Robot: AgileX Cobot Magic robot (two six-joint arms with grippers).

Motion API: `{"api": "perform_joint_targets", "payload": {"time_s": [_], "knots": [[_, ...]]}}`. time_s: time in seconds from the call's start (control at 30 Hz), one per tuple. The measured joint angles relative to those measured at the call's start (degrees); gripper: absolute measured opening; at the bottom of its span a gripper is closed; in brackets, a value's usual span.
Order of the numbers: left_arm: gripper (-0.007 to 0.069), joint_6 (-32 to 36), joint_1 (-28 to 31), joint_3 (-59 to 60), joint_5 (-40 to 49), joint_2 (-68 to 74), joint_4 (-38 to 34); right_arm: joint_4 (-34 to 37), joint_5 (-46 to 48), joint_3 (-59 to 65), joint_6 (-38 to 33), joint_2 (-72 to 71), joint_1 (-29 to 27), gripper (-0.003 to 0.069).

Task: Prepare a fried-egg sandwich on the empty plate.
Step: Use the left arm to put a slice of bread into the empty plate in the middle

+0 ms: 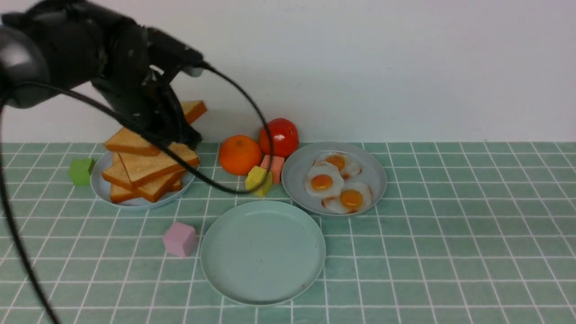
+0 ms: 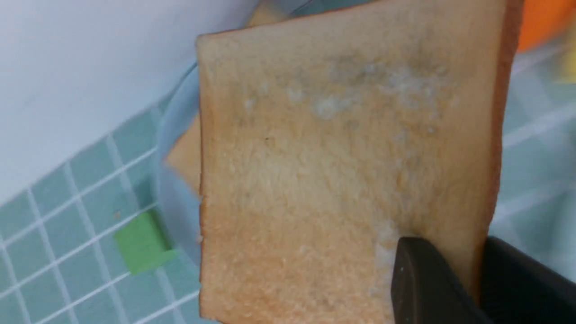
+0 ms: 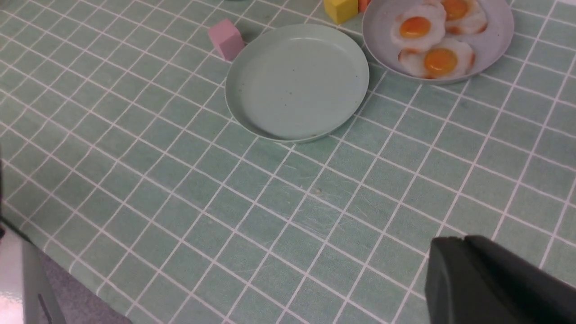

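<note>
Toast fills most of the left wrist view: a square golden-brown toast slice (image 2: 342,171) with a darker crust sits between the black fingers (image 2: 418,279) of the left gripper (image 2: 472,270), which is clamped on it near one edge. In the front view that arm hangs at upper left over the stack of toast slices (image 1: 148,173) on a pale grey-blue plate (image 1: 101,186). A green cube (image 1: 81,171) lies just left of that plate.

At lower centre the round pale mint-green plate (image 1: 263,252) rests empty on the green tiled tabletop (image 1: 450,247), with a pink cube (image 1: 180,239) just beside its left rim. Up and right of it, nearly touching, a second grey-blue plate (image 1: 294,173) carries three white fried eggs (image 1: 321,181) with orange yolks. An orange (image 1: 240,154), a red tomato (image 1: 281,136), a yellow block (image 1: 258,181) and a salmon block (image 1: 274,165) cluster between the two grey-blue plates.

The right gripper (image 3: 463,270) shows only as a dark shape at the lower right of its wrist view, over the tiles. Whether its jaws are apart cannot be told.
</note>
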Motion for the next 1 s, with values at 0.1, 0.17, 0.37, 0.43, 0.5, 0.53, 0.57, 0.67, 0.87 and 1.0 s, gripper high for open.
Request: {"api": "perform_joint_targets", "payload": {"time_s": [0.1, 0.17, 0.37, 0.43, 0.5, 0.53, 0.57, 0.67, 0.87, 1.0], "knots": [[0.0132, -0.11, -6.92, 7.39, -1.22, -3.73, -0.73, -0.05, 0.29, 0.00, 0.00, 0.00, 0.00, 0.0043], [0.0132, -0.11, -12.43, 12.86, -3.67, -4.13, -1.59, -0.05, 0.29, 0.00, -0.05, 0.00, 0.00, 0.0046], [0.0132, -2.23, -18.10, 17.96, -10.00, 1.04, -1.32, 0.01, 0.67, 0.00, -0.05, 0.00, 0.00, 0.0052], [0.0132, -2.69, -18.16, 18.01, -11.26, 2.31, -1.00, 0.26, 1.03, 0.00, -0.05, 0.00, 0.00, 0.0055], [0.0132, -2.86, -18.16, 18.01, -12.30, 3.83, -0.67, 0.65, 1.61, 0.00, -0.05, 0.00, 0.00, 0.0058], [0.0132, -2.88, -18.16, 18.01, -12.63, 4.30, -0.67, 0.79, 1.85, 0.00, -0.05, 0.00, 0.00, 0.0059], [0.0132, -2.88, -18.16, 18.01, -12.71, 4.30, -0.67, 0.79, 1.99, 0.00, -0.05, 0.00, 0.00, 0.0060], [0.0132, -2.92, -18.21, 18.01, -13.70, 5.14, -0.67, 0.79, 2.37, 0.00, -0.05, 0.00, 0.00, 0.0067], [0.0300, -3.54, -18.27, 18.01, -13.83, 5.05, -0.85, -0.75, 2.44, 0.00, 0.54, 0.39, 0.00, 0.0130], [0.0507, -5.95, -18.27, 17.83, -13.22, 1.48, -3.22, -1.15, 1.38, 0.00, 5.26, 3.23, 0.00, 0.0268]]}}
